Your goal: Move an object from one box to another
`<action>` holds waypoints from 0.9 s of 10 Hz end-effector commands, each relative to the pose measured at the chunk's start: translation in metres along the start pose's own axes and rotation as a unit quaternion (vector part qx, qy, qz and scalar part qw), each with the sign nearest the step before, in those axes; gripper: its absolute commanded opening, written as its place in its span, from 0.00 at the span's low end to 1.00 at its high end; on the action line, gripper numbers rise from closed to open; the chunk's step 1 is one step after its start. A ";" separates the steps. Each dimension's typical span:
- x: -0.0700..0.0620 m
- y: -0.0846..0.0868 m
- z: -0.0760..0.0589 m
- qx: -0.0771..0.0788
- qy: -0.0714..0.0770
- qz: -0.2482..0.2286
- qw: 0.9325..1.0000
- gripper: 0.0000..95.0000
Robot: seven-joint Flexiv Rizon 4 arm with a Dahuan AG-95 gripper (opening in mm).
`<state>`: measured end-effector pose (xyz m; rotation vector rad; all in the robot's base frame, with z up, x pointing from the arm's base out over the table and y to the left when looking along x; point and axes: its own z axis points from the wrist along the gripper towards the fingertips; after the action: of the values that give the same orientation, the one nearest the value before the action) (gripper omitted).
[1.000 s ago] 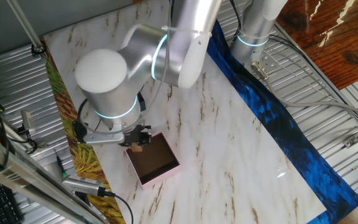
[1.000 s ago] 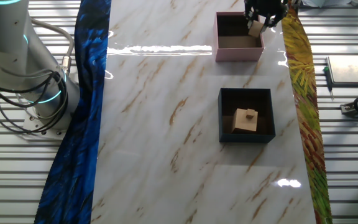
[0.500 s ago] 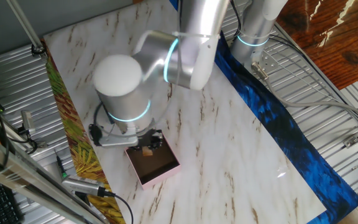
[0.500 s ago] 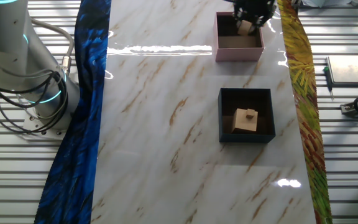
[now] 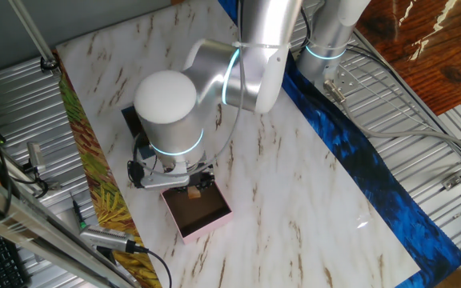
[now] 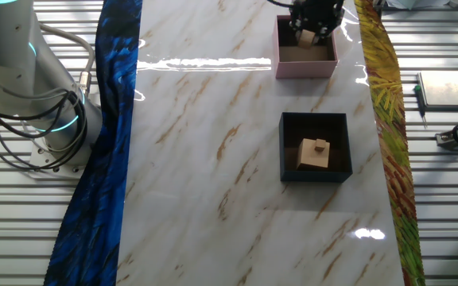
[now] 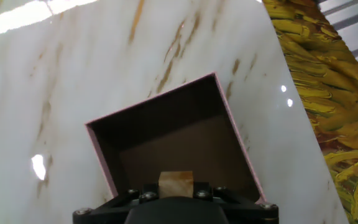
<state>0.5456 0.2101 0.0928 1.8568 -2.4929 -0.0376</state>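
Observation:
My gripper [image 6: 309, 26] hangs over the pale-pink box [image 6: 305, 68], shut on a small tan wooden block [image 6: 304, 37]. In the hand view the block [image 7: 176, 183] shows between the jaws, with the pink box's rim [image 7: 166, 92] and its brown inside below. From the other side the gripper [image 5: 192, 190] holds the block above the back edge of the pink box [image 5: 206, 227]. The navy-blue box [image 6: 315, 175] stands nearer the camera and holds a larger tan block [image 6: 312, 155] with a small piece on top. Behind the arm only a corner of the navy box [image 5: 129, 120] shows.
A yellow leaf-patterned cloth [image 6: 384, 119] runs along the table edge beside both boxes. A blue cloth [image 6: 106, 143] runs along the opposite edge, near the arm's base [image 6: 30, 87]. White marble tabletop [image 6: 213, 159] lies between them.
The gripper with the block has moved from the pink box's edge by the yellow cloth to over the box's inside. The arm's elbow swung the same way.

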 end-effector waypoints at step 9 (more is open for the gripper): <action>0.019 0.003 0.002 0.010 -0.005 0.021 1.000 0.00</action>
<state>0.5376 0.1935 0.0914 1.8298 -2.5380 -0.0237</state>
